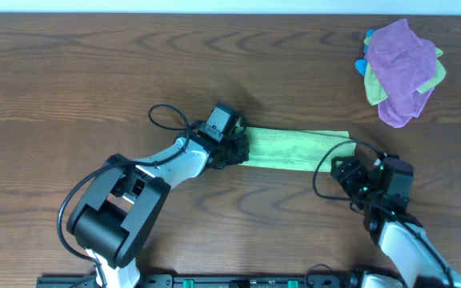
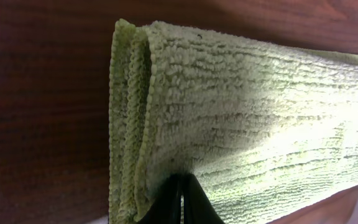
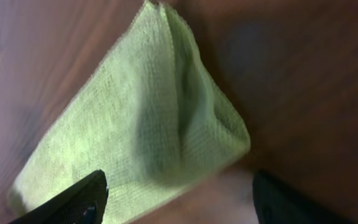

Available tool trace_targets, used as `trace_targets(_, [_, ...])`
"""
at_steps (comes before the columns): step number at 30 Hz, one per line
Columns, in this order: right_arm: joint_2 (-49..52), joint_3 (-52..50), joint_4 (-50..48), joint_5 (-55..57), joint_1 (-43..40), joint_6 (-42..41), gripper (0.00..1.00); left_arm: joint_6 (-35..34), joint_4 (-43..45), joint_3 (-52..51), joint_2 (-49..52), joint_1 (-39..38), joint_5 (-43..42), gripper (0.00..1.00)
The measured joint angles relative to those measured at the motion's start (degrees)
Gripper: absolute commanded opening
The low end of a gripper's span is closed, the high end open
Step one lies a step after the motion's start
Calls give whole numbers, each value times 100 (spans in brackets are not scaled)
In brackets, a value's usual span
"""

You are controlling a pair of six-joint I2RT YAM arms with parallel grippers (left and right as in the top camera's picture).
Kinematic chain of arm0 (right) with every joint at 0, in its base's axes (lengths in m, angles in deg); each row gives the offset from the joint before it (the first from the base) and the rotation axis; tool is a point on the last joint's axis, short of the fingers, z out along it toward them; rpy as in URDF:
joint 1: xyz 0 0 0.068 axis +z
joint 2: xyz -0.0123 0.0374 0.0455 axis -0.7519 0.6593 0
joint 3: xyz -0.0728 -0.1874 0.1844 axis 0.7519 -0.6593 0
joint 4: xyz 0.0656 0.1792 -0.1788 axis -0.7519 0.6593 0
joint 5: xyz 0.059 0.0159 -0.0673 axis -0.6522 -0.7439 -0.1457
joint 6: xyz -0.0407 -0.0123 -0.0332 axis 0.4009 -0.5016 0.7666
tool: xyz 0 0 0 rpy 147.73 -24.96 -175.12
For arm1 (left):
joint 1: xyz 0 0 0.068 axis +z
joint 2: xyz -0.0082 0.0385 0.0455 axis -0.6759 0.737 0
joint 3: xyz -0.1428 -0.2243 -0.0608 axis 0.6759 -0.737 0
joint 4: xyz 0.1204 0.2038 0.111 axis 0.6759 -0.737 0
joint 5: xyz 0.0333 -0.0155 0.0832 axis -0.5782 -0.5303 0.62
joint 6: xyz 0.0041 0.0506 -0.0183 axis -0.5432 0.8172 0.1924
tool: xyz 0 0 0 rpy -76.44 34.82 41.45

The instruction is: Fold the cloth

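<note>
The cloth (image 1: pixel 294 150) lies near the middle of the table (image 1: pixel 94 80) as a narrow strip that is already doubled over. In the left wrist view we can count several stacked edges at its short end. Its long axis runs across the table from our left to our right, with the right end sitting a little nearer to us.

The left gripper (image 1: pixel 234 148) is at the strip's left end. Its fingers (image 2: pixel 179 202) are drawn together to a thin seam on the cloth's left edge, and the pile puckers toward them. We judge from this that it is pinching the cloth, though the view does not show how many layers it has.

The right gripper (image 1: pixel 347 170) is just beside the strip's right end, on the near side. Its fingers (image 3: pixel 73 199) are spread wide, and the cloth's corner lies ahead of them, closer to one finger than the other. It holds nothing.

We think the next fold depends on the long axis: one short end has to travel along it to meet the other. Each arm is nearest to its own end, but only the left has contact. The right must first close on its corner (the purple bundle (image 1: pixel 398 68) far off at the back is not involved).
</note>
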Motion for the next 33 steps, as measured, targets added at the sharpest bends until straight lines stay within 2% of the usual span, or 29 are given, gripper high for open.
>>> trace_targets(13, [1058, 109, -1473, -66, 0, -70, 72, 11, -42, 2, 0, 0, -2, 6])
trace_targets(21, [1698, 210, -2253, -131, 0, -68, 63, 11, -63, 11, 0, -2, -2, 6])
trace_targets(27, [2098, 254, -2671, -122, 37, -79, 40, 11, -72, 11, 0, 0, -2, 6])
trace_targets(33, [2341, 203, -2981, -9, 306, 28, 2, 11, -74, 11, 0, 0, -9, 6])
